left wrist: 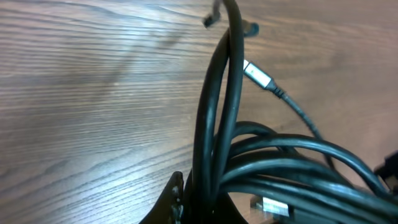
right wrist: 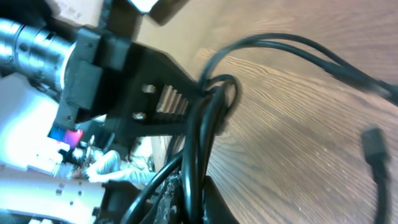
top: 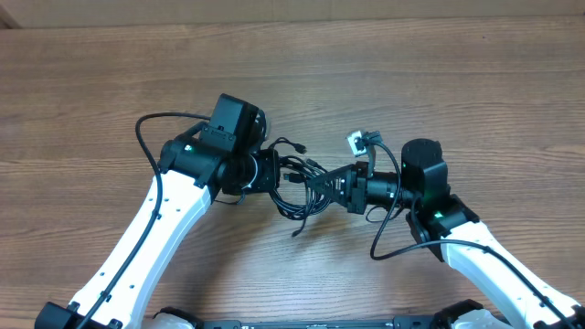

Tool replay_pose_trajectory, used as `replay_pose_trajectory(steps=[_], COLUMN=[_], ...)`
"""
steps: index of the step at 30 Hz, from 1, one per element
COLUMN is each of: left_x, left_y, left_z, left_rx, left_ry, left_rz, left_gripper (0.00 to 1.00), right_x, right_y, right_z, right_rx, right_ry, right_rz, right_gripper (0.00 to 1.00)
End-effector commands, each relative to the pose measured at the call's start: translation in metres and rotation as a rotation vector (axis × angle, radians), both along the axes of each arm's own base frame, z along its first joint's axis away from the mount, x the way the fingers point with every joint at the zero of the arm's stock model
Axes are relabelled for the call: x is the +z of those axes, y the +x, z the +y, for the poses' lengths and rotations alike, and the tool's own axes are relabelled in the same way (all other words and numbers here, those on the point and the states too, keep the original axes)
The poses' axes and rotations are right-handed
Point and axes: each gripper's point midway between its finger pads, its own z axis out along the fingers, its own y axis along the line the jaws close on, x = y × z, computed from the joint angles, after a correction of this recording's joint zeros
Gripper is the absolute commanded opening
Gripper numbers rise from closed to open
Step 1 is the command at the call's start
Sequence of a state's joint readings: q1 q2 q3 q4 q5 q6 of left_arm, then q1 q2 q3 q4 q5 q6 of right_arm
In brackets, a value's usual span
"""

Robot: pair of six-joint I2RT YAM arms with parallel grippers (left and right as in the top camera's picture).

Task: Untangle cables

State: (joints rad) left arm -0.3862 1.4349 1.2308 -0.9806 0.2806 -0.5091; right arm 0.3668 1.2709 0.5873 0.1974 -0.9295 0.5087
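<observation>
At frame centre, well above the brown wooden tabletop (top: 457,82), the tangle of thin black flexible cables (top: 300,194) stretches left-to-right between the left claw (top: 280,174) and right claw (top: 333,188), both pinching it, equally near.

cables (top: 302,196) over middle of table (top: 91,91) | left claw (top: 283,174) touching at left | right claw (top: 331,187) touching at right

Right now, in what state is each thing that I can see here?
cables, tangled together in one bundle, held from both sides.
left fingers, shut on the cables.
right fingers, shut on the cables.
silvery plug, unplugged, a free end outside the bundle.
</observation>
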Motion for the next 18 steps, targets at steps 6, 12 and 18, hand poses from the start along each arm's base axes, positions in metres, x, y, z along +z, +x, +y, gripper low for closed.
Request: replay_pose_trajectory(steps=[6, 12, 18], left_x=[-0.011, -0.011, -0.011], left_y=[0.031, 0.03, 0.03], left_z=[0.079, 0.075, 0.068], left_rx=[0.349, 0.338, 0.272], left_ry=[0.208, 0.187, 0.165], left_rz=[-0.024, -0.016, -0.021], left_gripper=[0.04, 0.05, 0.04], right_x=[-0.058, -0.058, -0.03], right_y=[0.028, 0.02, 0.004], right_z=[-0.052, -0.047, -0.024], right_rx=[-0.342, -0.302, -0.129], right_ry=[-0.273, -0.259, -0.125], right_rz=[0.18, 0.201, 0.158], right_gripper=[0.29, 0.41, 0.4])
